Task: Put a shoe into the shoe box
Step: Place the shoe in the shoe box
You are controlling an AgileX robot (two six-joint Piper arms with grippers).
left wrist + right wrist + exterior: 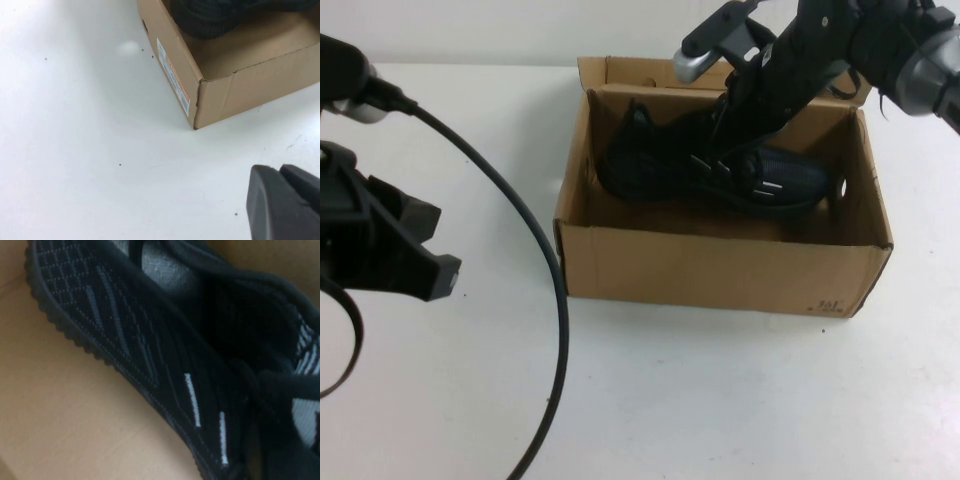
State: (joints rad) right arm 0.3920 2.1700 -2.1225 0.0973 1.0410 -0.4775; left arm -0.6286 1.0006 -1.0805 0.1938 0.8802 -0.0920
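Note:
The black shoe [645, 160] lies inside the brown shoe box [720, 272], toe toward the right wall. My right gripper [735, 160] reaches down into the box from the back right and is shut on the shoe at its laced middle. The right wrist view shows the shoe's side [150, 340] with silver-white dashes and knobbly sole over the box floor [65, 415]. My left gripper [440, 272] hovers over the table left of the box, shut and empty. In the left wrist view it [281, 170] sits short of the box's near corner [260, 85], with the shoe's heel [210, 15] inside.
A black cable [552, 270] loops from the left arm across the white table, close to the box's left wall. The box flap lid [620, 72] stands open at the back. A printed label [172, 77] is on the box's left side.

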